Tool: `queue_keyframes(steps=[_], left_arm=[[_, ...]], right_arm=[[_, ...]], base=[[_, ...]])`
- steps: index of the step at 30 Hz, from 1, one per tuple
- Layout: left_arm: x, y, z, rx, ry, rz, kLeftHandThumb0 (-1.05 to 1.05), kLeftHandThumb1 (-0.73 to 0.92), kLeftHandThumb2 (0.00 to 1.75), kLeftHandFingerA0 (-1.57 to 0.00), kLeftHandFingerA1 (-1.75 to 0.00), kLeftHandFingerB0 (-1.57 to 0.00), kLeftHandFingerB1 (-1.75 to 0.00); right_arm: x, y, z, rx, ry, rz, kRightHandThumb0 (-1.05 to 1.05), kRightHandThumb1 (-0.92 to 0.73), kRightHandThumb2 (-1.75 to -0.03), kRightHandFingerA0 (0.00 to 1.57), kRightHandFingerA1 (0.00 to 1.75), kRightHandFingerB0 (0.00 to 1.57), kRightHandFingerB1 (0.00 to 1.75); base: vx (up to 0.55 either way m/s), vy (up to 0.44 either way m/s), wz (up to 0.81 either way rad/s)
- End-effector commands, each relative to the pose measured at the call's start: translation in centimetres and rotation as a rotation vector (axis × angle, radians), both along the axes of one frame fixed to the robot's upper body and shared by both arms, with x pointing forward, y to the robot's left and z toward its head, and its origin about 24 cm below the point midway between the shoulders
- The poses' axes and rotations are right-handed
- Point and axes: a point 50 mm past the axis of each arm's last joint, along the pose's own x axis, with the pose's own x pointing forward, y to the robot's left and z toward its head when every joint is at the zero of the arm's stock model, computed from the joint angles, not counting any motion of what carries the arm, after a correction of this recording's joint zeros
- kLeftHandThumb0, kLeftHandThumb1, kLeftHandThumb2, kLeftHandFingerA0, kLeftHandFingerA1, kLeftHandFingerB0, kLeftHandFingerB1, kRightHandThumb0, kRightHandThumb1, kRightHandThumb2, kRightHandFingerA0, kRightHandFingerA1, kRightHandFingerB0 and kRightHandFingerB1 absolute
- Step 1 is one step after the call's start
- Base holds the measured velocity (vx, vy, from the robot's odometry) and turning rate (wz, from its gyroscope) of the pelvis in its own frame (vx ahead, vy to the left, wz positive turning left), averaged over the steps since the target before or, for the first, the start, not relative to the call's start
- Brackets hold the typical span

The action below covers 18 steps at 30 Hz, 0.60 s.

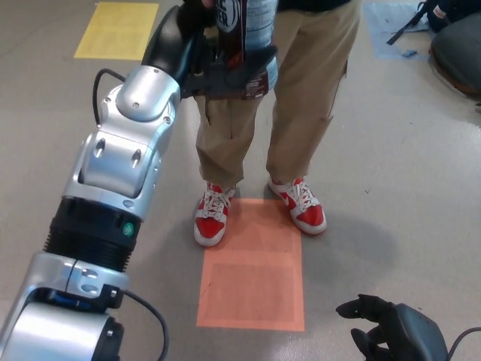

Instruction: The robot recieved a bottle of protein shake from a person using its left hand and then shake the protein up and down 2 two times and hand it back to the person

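- Silver, rounded shells and a ribbed black collar cover the robot's left arm [113, 195], reaching up from the lower left.
- At the top edge, the matte black left hand [207, 56] is clenched around a protein shake bottle [248, 34], a glossy cylinder with a dark-and-pale label, upright in front of a person's waist.
- The person wears tan trousers [301, 83] and red-and-white laced sneakers [259, 210], toes at the edge of an orange floor rectangle [252, 278].
- Low at the right corner, the right hand [379, 323] hangs released, fingers apart.
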Motion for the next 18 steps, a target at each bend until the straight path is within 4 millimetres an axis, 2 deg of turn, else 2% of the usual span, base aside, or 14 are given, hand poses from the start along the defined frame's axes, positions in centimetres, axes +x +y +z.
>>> queue_keyframes(steps=[1, 2, 11, 12, 14, 15, 16, 17, 18], left_arm=[[-0.2, 0.0, -0.9, -0.009, 0.042, -0.052, -0.80, 0.46, 0.78, 0.00, 0.00, 0.00, 0.00], [-0.2, 0.0, -0.9, -0.002, 0.043, -0.051, -0.79, 0.56, 0.58, 0.00, 0.00, 0.00, 0.00], [-0.1, 0.4, -0.8, 0.021, 0.041, -0.054, -0.82, 0.57, 0.58, 0.00, 0.00, 0.00, 0.00], [-0.2, 0.7, -0.9, 0.048, 0.037, -0.057, -0.84, 0.47, 0.82, 0.00, -0.01, 0.00, 0.00], [-0.6, 1.6, -1.6, 0.088, 0.034, -0.075, -0.84, 0.50, 0.87, 0.00, 0.00, 0.00, -0.01], [-0.9, 2.1, -2.1, 0.102, 0.046, -0.083, -0.82, 0.58, 0.58, 0.00, -0.03, 0.00, -0.02], [-1.2, 2.6, -2.5, 0.112, 0.053, -0.087, -0.83, 0.46, 0.78, 0.00, -0.04, 0.00, -0.01], [-1.7, 3.4, -3.5, 0.141, 0.053, -0.087, -0.84, 0.47, 0.74, 0.00, -0.12, 0.00, -0.07], [-2.2, 4.1, -4.2, 0.168, 0.049, -0.086, -0.84, 0.47, 0.74, 0.00, -0.12, 0.00, -0.07]], right_arm=[[-0.2, -0.3, -0.2, 0.002, 0.009, -0.011, -0.22, -0.73, -0.64, 0.93, 0.49, 0.79, 0.45], [-0.3, -0.3, -0.2, 0.003, 0.008, -0.010, -0.23, -0.75, -0.62, 0.91, 0.49, 0.80, 0.45], [0.1, -0.2, 0.0, -0.005, 0.007, -0.004, -0.25, -0.75, -0.64, 0.92, 0.49, 0.80, 0.45], [0.2, -0.2, 0.1, -0.010, 0.002, -0.001, -0.25, -0.74, -0.64, 0.91, 0.50, 0.79, 0.45], [0.1, 0.0, 0.2, 0.007, -0.024, -0.004, -0.22, -0.69, -0.62, 0.94, 0.50, 0.80, 0.45], [0.1, 0.0, 0.3, 0.003, -0.039, 0.000, -0.20, -0.69, -0.63, 0.96, 0.51, 0.81, 0.46], [0.2, 0.1, 0.3, 0.000, -0.037, -0.002, -0.22, -0.71, -0.61, 0.92, 0.52, 0.81, 0.46], [0.2, 0.0, 0.2, 0.011, -0.016, -0.013, -0.22, -0.72, -0.63, 0.88, 0.48, 0.80, 0.45], [0.2, 0.0, 0.2, 0.026, -0.002, -0.019, -0.22, -0.72, -0.63, 0.88, 0.48, 0.80, 0.45]], base=[[0.00, 0.000, 0.00], [0.00, 0.000, 0.00], [0.00, 0.000, 0.00], [0.00, 0.000, 0.00], [0.00, 0.000, 0.00], [0.00, 0.000, 0.00], [0.00, 0.000, 0.00], [0.00, 0.000, 0.00], [0.00, 0.000, 0.00]])
